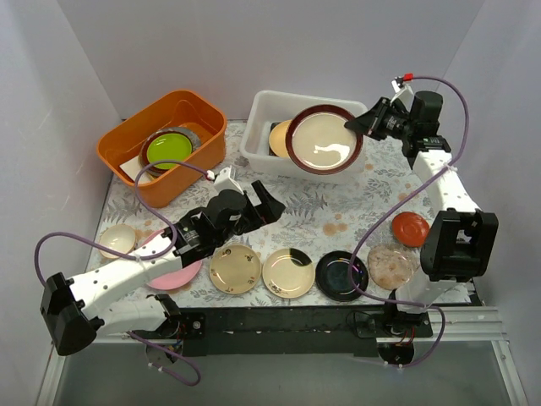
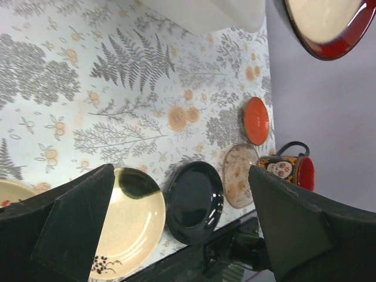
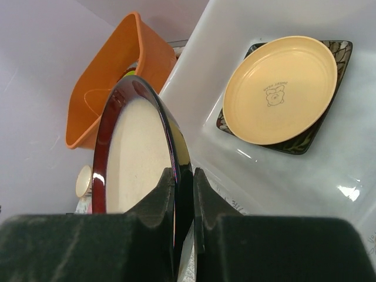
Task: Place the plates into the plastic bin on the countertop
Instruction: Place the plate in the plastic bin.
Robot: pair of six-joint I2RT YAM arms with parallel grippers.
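My right gripper [image 1: 359,125] is shut on the edge of the brown-rimmed plate [image 1: 325,139] and holds it tilted above the white plastic bin [image 1: 254,127]. In the right wrist view the fingers [image 3: 167,188] pinch the plate's rim [image 3: 138,158] over the bin [image 3: 352,153]. A cream plate [image 3: 279,88] lies in the bin on the black square floral plate [image 3: 343,48]. My left gripper [image 1: 266,207] is open and empty above the countertop [image 1: 313,211]. In front lie gold [image 1: 235,269], cream [image 1: 288,272], black [image 1: 341,276], speckled [image 1: 390,266], orange-red [image 1: 411,229] and pink [image 1: 177,275] plates.
An orange tub [image 1: 127,139] at the back left holds a lime-green plate [image 1: 169,149]. A small cream dish [image 1: 117,240] lies at the left edge. A red cup [image 2: 296,170] stands near the speckled plate. Grey walls close in the sides and back.
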